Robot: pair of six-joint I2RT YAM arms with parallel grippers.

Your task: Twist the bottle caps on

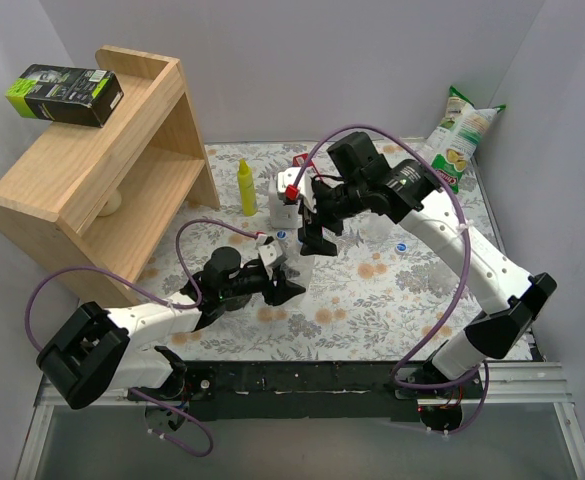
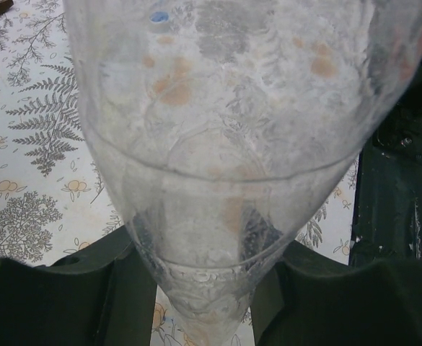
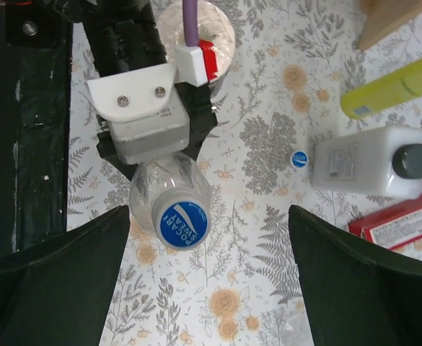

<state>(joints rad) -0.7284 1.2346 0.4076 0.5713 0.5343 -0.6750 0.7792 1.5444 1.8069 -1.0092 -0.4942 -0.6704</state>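
nearest the arm bases, the left tool (image 2: 203, 303) was closed on the lower body of a clear bottle (image 2: 218, 166). its two dark fingers (image 2: 59, 303) pressed in from either side, so the bottle stood upright and was held steady just over the flowered tabletop (image 3: 254, 238). whether the base touched the surface could not be told. seen from the right wrist, a blue cap (image 3: 183, 223) sat square on the neck of that bottle, its printed face turned up toward the camera. how far it was threaded on, or whether it merely rested there, the pictures did not show. the right tool (image 3: 211, 281) hung directly above with its jaws spread wide and nothing between them, the cap lying off to one side of the gap rather than centred in it. the step in hand looked like the tightening of this one cap: bottle braced by one arm, the other lined up to turn. the next move probably called for the right tool to shift over the cap, come down around its rim, close on it without tipping the bottle, and rotate while the left kept its clamp firm. farther out, a loose blue cap (image 3: 299, 159) lay flat just beside a white bottle (image 3: 362, 162), with a yellow bottle (image 3: 394, 86) beyond and the wooden shelf (image 1: 122, 190) at the far left, which suggested more capping remained.
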